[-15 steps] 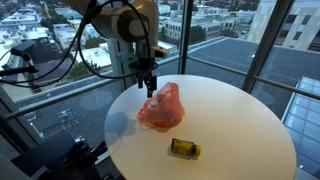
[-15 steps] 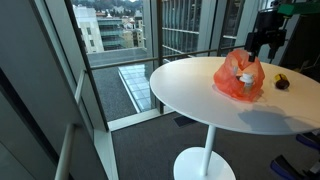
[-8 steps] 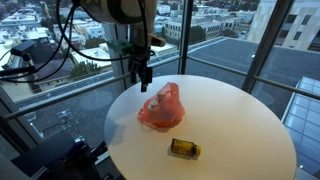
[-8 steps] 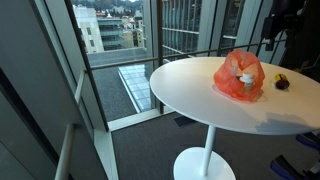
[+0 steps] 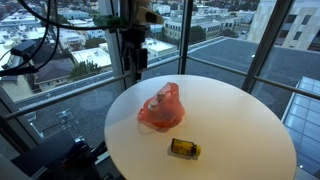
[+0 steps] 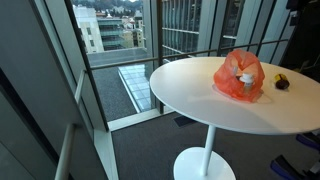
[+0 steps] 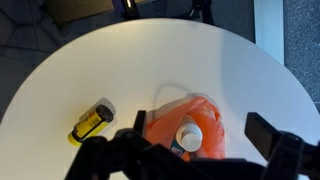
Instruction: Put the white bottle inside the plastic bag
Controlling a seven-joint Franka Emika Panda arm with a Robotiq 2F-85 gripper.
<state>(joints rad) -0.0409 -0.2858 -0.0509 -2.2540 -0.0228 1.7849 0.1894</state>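
The orange plastic bag (image 5: 160, 108) lies on the round white table (image 5: 240, 120) and shows in both exterior views (image 6: 240, 78). The white bottle (image 7: 190, 135) sits inside the bag (image 7: 180, 118), cap towards the wrist camera; it also shows through the bag's opening in an exterior view (image 6: 244, 75). My gripper (image 5: 133, 62) hangs open and empty well above the table, up and to the left of the bag. In the wrist view its two fingers (image 7: 201, 126) frame the bag from high above.
A small yellow bottle (image 5: 184, 148) lies on its side on the table near the front edge, also in the wrist view (image 7: 92, 122) and an exterior view (image 6: 281, 83). Glass walls and railings surround the table. The table stands on a single pedestal (image 6: 205, 160).
My gripper has risen and moved away from the bag, up and to the left. The bag with the white bottle in it has stayed in place.
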